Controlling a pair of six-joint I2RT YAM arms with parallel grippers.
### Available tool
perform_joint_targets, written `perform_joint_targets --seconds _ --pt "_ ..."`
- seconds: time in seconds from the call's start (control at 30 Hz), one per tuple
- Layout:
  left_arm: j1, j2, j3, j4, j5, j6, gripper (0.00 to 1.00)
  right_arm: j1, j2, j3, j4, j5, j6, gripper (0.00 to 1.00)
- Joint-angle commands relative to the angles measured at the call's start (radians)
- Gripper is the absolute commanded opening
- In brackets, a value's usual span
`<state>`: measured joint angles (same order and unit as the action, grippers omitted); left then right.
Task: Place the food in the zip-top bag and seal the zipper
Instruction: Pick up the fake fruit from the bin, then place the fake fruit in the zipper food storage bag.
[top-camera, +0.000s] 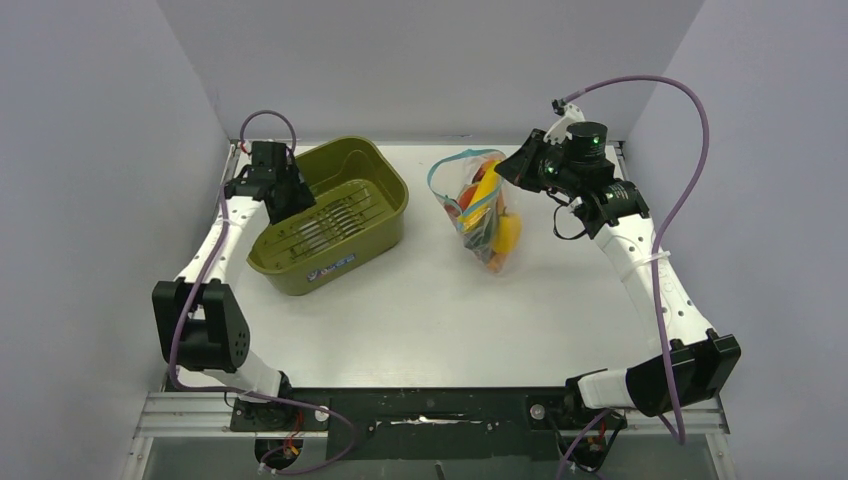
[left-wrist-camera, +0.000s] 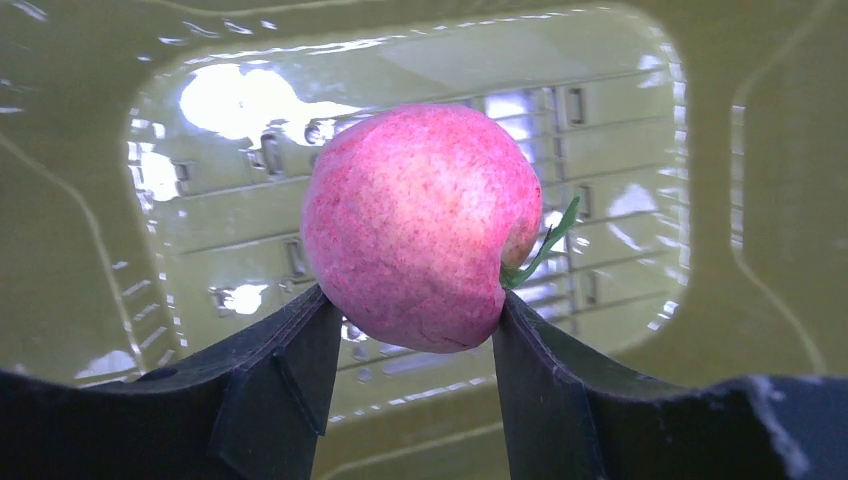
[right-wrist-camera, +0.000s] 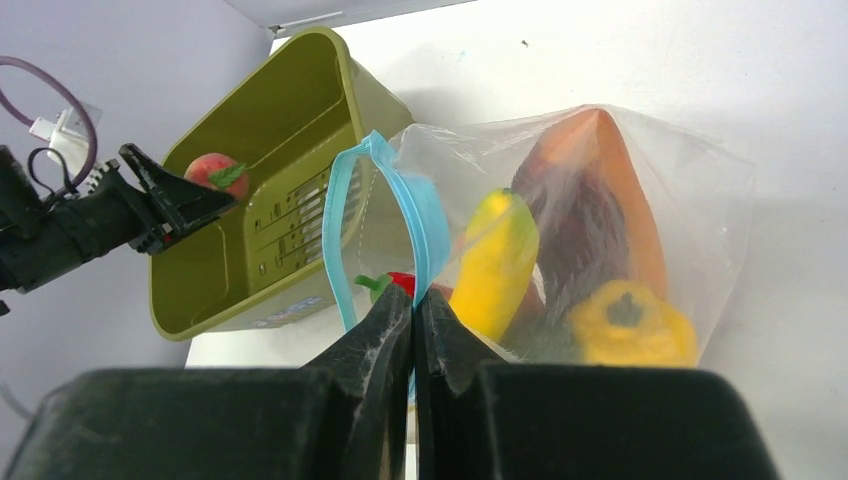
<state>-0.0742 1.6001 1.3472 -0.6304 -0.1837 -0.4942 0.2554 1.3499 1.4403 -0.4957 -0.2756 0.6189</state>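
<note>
The left wrist view shows what the top view hides: the left claw (left-wrist-camera: 412, 305) gripping a peach (left-wrist-camera: 410, 220) over the olive bin (left-wrist-camera: 80, 250), while the right claw (right-wrist-camera: 413, 300) is clamped on the zip-top bag (right-wrist-camera: 700, 180)'s zipper (right-wrist-camera: 410, 210).

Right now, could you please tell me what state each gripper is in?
Left gripper: closed, holding the peach toy.
Right gripper: closed, pinching the zipper of the zip-top bag.

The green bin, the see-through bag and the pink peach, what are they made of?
The bin looks like hard, glossy plastic: bright glare on its walls. The bag seems to be thin, soft plastic film: clear and wrinkled. The peach is probably matte plastic or foam: speckled, dull skin with hardly any shine.
</note>
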Motion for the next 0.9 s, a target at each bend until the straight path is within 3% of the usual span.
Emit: perform_joint_targets --seconds 0.0,0.3,0.47,0.67,0.87 --pt "-0.009 -0.088 0.038 0.033 0.171 -0.091 0.31 -0.004 -0.011 0.030 0.075 -0.002 0.037 0.00" --pt "-0.072 -0.180 -0.074 0.345 0.543 -0.202 0.31 -0.003 0.020 0.025 0.092 -0.020 0.074 0.00" --pt "-0.150 -0.169 -0.041 0.511 0.677 -0.228 0.30 -0.002 0.034 0.025 0.094 -0.034 0.084 0.00" --pt "-0.260 -0.094 0.085 0.530 0.752 -0.202 0.30 0.005 0.043 0.038 0.100 -0.041 0.090 0.00" --pt "-0.363 -0.030 0.118 0.594 0.761 -0.233 0.29 0.013 0.042 0.043 0.105 -0.047 0.088 0.00"
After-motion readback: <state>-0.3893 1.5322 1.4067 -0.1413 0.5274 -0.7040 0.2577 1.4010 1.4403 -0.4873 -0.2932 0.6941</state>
